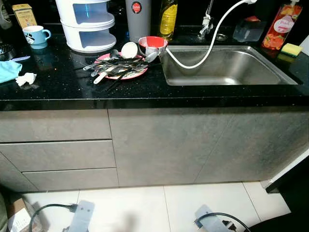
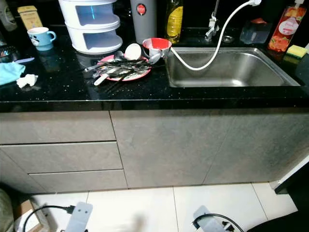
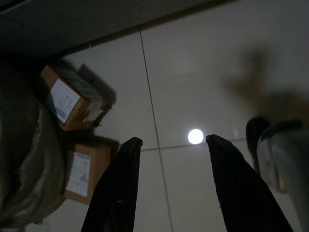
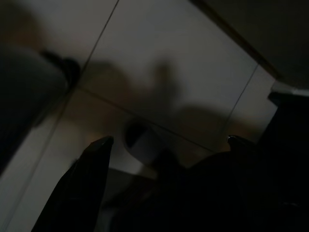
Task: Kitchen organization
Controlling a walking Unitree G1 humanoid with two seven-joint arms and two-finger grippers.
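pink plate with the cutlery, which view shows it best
The right eye view: the pink plate lies whole on the black counter, cutlery heaped across it, near the picture's middle. The left eye view gives almost the same sight. Both wrist views look down at floor tiles past open hands.

Left arm [image 1: 81,217] is showing as a flat silver-grey housing with a black cable entering at a dark plug; right arm [image 1: 208,218] is presenting likewise, its black cable looping beside it. Left gripper [image 3: 171,145] is displaying two long, tapered black fingers with rounded tips. Right gripper [image 4: 166,142] is showing matching black fingers in shadow.
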